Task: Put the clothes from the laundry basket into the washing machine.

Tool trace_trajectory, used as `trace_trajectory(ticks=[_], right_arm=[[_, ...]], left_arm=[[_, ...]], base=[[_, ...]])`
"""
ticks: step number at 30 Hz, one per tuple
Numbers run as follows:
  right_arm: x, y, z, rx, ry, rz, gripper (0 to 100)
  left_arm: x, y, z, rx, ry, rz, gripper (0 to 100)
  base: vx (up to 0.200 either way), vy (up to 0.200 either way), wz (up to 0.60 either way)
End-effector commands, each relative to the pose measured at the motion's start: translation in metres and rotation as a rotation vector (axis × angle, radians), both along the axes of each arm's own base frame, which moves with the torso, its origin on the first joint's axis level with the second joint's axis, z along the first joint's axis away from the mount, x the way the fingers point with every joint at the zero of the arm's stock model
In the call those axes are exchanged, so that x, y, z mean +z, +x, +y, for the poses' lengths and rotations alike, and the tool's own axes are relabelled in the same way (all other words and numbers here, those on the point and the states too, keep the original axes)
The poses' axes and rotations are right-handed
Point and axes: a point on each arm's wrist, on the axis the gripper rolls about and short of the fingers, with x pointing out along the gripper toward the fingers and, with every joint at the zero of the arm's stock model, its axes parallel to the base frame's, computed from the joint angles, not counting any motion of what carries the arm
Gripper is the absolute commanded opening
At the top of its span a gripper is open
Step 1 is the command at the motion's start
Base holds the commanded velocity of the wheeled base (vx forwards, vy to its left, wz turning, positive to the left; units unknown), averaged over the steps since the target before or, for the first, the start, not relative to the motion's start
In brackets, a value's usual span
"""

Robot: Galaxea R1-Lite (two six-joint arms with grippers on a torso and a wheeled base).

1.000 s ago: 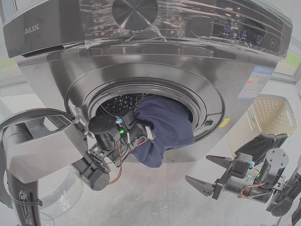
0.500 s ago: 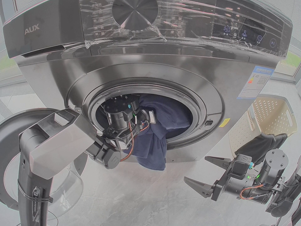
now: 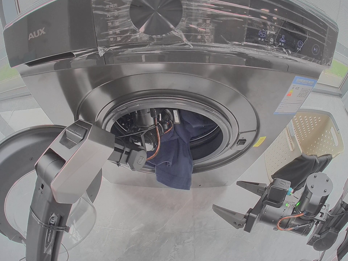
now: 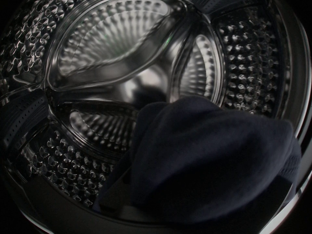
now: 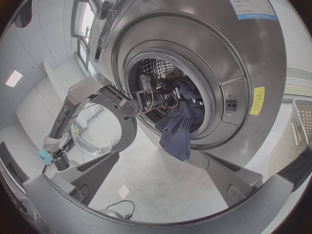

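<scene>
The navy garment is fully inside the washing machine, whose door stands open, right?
Not fully. The head view shows the navy garment only partly inside the washing machine: its lower end hangs out over the rim of the opening. The door does stand open.

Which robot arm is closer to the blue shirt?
Left. The left arm is in the drum against the blue shirt; the right arm hangs above the floor, apart.

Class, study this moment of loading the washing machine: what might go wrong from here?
1. The navy garment hangs partly out over the opening's lower rim; released now, it may slide to the floor.
2. The left wrist's orange cable lies beside the cloth and could snag on withdrawal.
</scene>
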Motion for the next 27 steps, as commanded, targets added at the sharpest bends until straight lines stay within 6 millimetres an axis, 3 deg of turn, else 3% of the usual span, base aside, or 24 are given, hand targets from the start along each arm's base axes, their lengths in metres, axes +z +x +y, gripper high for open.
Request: trace_trajectory(ticks=[1,6,7,15,27], right_arm=[[-0.001,0.001,0.0,-0.001,-0.002,0.007,100],[-0.001,0.001,0.0,-0.001,-0.001,0.008,100],[-0.001,0.001,0.0,-0.001,-0.001,0.008,100],[-0.001,0.001,0.0,-0.001,-0.001,0.008,100],[-0.002,0.001,0.001,0.003,-0.006,0.009,100]], left_arm=[[-0.005,0.01,0.002,0.034,-0.004,0.011,0],[-0.008,0.008,0.002,0.036,0.001,0.035,0],[-0.009,0.008,0.002,0.036,0.0,0.043,100],[0.002,-0.031,0.007,-0.004,0.051,0.301,100],[-0.039,-0.054,0.009,-0.021,0.18,0.493,100]], base=[[0.0,0.0,0.0],[0.0,0.0,0.0],[0.0,0.0,0.0],[0.0,0.0,0.0],[0.0,0.0,0.0]])
